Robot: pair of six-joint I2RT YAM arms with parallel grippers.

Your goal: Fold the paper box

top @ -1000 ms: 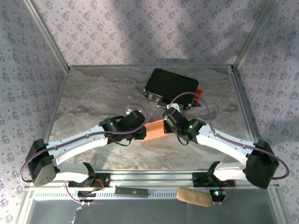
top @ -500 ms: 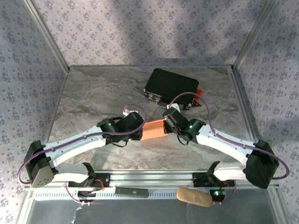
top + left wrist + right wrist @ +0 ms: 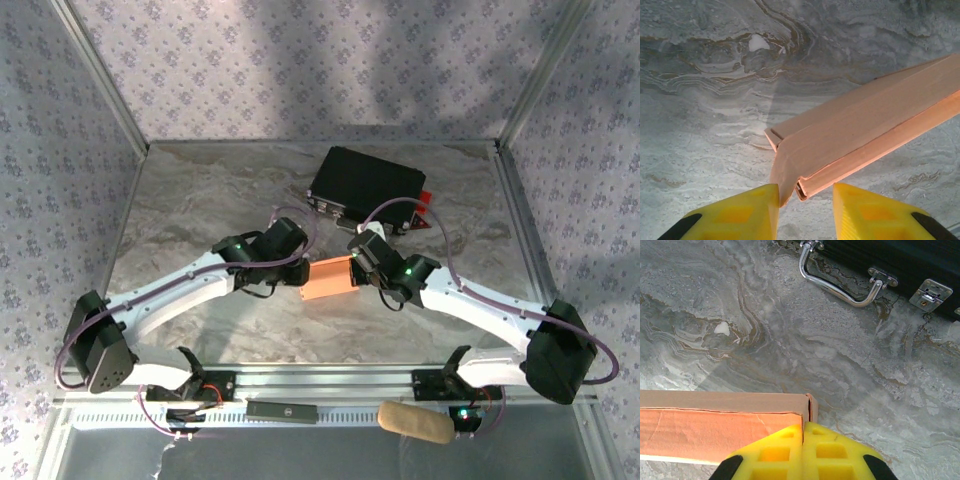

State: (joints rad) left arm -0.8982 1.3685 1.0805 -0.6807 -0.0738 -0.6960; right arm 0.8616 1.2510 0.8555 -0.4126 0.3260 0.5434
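Observation:
The paper box [image 3: 328, 278] is a slim salmon-orange carton held up above the marble table by my right gripper, between my two grippers. My left gripper [image 3: 300, 270] is at its left end. In the left wrist view that gripper [image 3: 806, 200] stands open, with the carton's open corner [image 3: 807, 187] between the yellow fingers and a loose flap [image 3: 782, 172] touching the left finger [image 3: 747, 212]. My right gripper [image 3: 357, 262] is at the right end. In the right wrist view its fingers [image 3: 815, 447] are pressed together on the thin end wall of the paper box [image 3: 720, 427].
A black hard case [image 3: 365, 185] lies behind the carton, and its metal handle [image 3: 840, 287] and latch [image 3: 932, 290] face the right gripper. A tan roll [image 3: 415, 422] and a small black bar [image 3: 283, 409] rest on the front rail.
The left arm has swung back and toward the centre, and its wrist now stands further from the near edge. The carton has nudged slightly. The right arm has stayed put.

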